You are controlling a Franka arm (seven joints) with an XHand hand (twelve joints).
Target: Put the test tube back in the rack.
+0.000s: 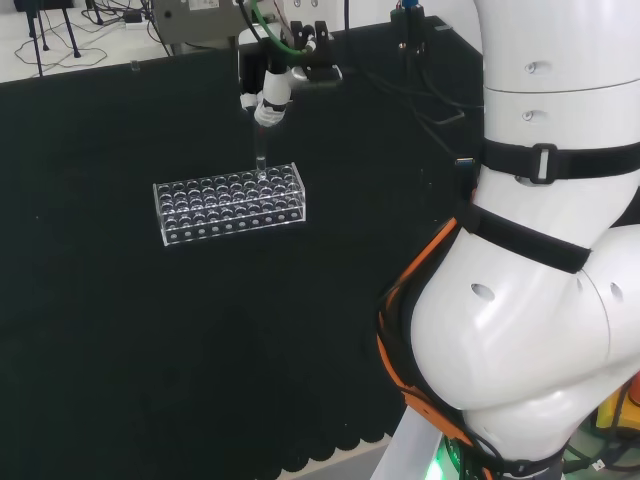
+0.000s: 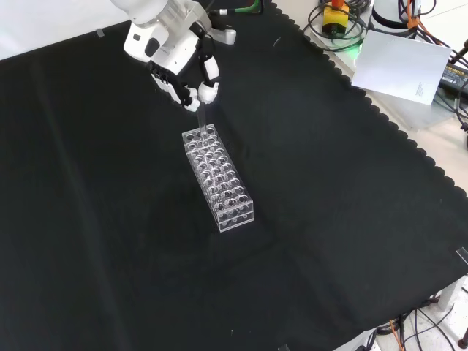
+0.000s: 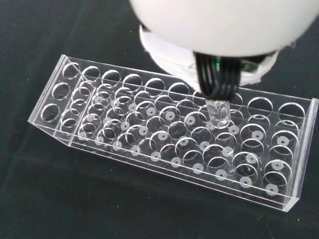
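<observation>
Rack [image 2: 219, 178] ringed by bare cloth [image 2: 329, 219] on all sides. Space above rack's far end, front view, taken by hand [image 2: 179, 69] and tube [image 2: 202, 121].

The test tube [image 3: 218, 110] has its upper part hidden behind the blurred white hand [image 3: 224, 25] at the wrist view's top. In the head view's upper middle, the tube is too thin to trace.

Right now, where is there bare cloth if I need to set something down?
Black cloth lies bare on both long sides of the clear plastic test tube rack and before its near end, front view. The far end is crowded: the hand holds the glass test tube there.
</observation>
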